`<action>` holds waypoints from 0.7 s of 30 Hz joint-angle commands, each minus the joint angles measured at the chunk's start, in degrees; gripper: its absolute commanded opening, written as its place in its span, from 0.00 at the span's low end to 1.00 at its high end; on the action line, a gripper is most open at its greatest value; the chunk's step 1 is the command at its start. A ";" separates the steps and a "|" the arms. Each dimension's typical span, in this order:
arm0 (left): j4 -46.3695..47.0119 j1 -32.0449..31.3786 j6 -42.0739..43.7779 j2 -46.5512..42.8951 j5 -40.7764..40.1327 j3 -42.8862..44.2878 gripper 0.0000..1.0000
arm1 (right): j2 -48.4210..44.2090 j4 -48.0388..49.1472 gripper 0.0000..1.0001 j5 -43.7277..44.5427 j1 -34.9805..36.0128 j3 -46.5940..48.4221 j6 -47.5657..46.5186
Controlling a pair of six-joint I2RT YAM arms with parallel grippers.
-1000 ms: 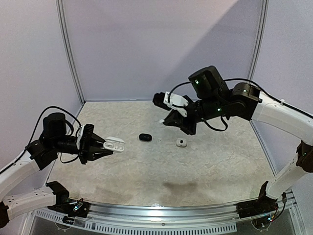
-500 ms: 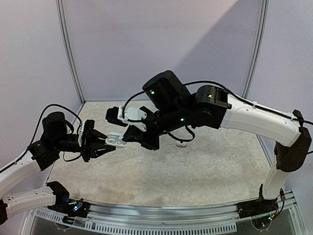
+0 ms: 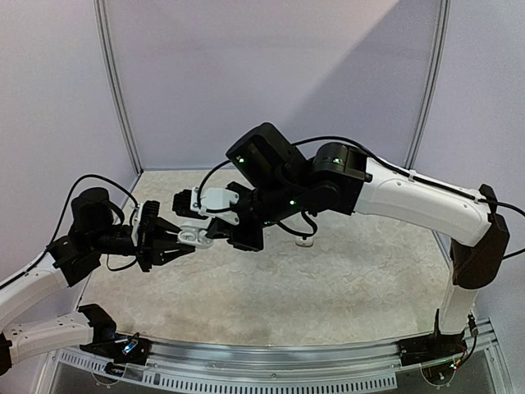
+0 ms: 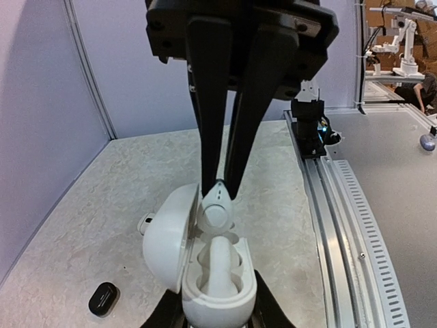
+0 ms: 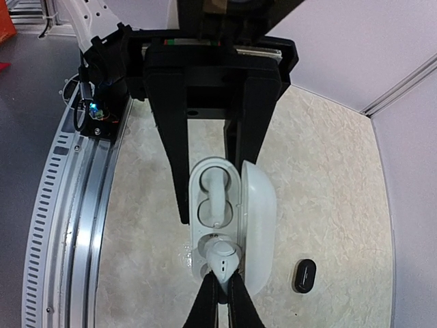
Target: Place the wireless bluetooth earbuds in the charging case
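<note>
My left gripper (image 3: 176,244) is shut on a white charging case (image 3: 194,235), held above the table with its lid open. In the left wrist view the case (image 4: 218,287) sits between my fingers (image 4: 167,318); one white earbud (image 4: 222,263) lies seated in it. My right gripper (image 3: 209,233) is shut on a second white earbud (image 5: 222,258) and holds it at the mouth of the case's empty socket, touching the case (image 5: 205,178). That earbud also shows in the left wrist view (image 4: 217,205), pinched by the right fingertips (image 4: 208,174). My right gripper (image 5: 222,287) points straight at the case.
A small black rounded object (image 5: 304,275) lies on the table beside the case's lid, also in the left wrist view (image 4: 103,298). A small white piece (image 3: 305,241) lies on the table behind the right arm. The metal rail (image 3: 271,361) runs along the near edge.
My right arm swung left from the back right of the table across to the left gripper. The earbud it holds now meets the open case. The left gripper shifted only slightly.
</note>
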 commanded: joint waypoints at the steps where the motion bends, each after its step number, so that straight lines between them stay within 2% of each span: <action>1: 0.86 -1.12 0.19 0.34 -0.35 0.10 0.00 | 1.97 -2.07 0.00 1.33 0.25 1.08 -1.77; 11: 2.15 -1.73 0.15 0.63 -1.36 0.20 0.00 | 3.98 -3.16 0.00 1.75 0.26 2.68 -2.30; 18: 3.32 -1.83 -0.11 0.52 -1.10 -0.21 0.00 | 5.33 -3.19 0.21 4.19 0.26 2.51 -0.49; 21: 3.20 -1.83 -0.16 0.44 -1.00 -0.26 0.00 | 5.13 -2.68 0.23 6.47 0.23 2.53 -0.27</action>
